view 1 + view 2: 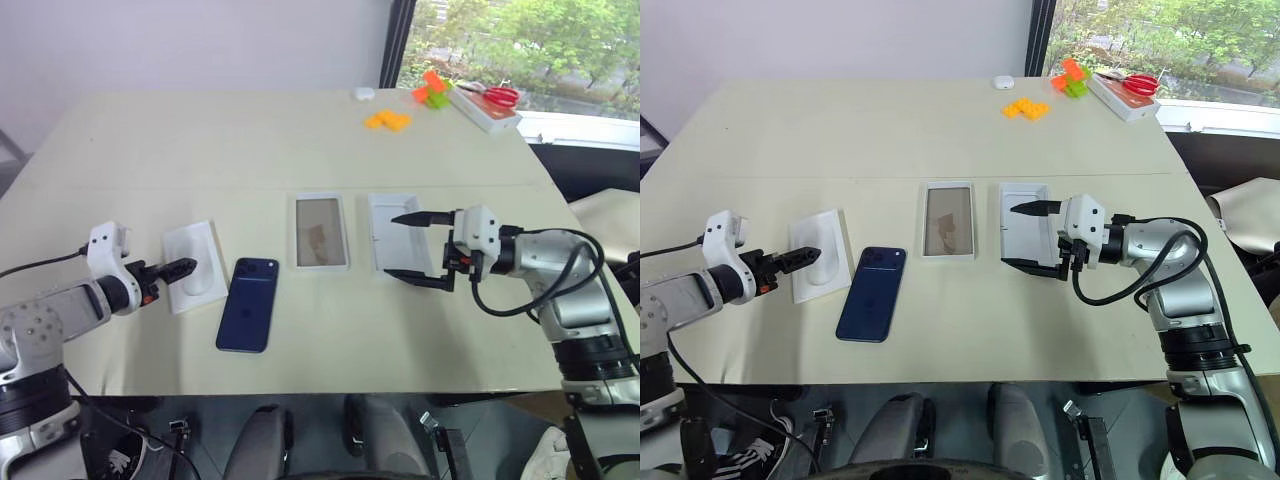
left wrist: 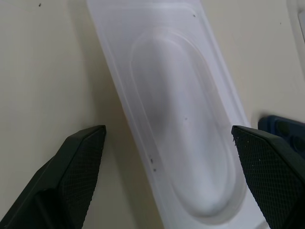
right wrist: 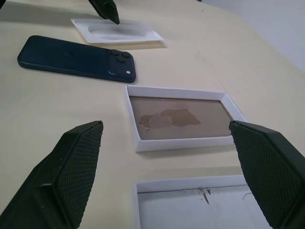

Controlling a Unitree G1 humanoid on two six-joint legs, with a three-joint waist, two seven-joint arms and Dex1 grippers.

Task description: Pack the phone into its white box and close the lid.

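Nothing is packed yet: the dark navy glossy smartphone (image 1: 248,304) is seen lying on the table (image 1: 250,140) beside the shallow white cardboard tray (image 1: 321,232). The white lid (image 1: 394,232) lies open-side-up; both the left gripper (image 1: 175,268) and right gripper (image 1: 412,247) are spread wide, empty

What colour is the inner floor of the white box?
Tan-brown with darker patches, seen best in the right wrist view: white box.
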